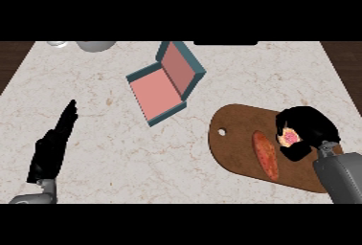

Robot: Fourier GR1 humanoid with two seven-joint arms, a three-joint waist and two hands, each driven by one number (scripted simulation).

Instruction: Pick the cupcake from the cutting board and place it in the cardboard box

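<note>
Nestling in curled right hand (pixel 311 125): cupcake (pixel 290 138), above cutting board (pixel 237 143).

The desk (pixel 106 143) looks like polished pale marble; on it, a matt brown wooden cutting board (pixel 237 153).

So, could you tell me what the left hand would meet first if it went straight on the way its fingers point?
Probably the bowl at the far edge: the left hand points up and slightly right over bare counter, passing left of the open box.
</note>
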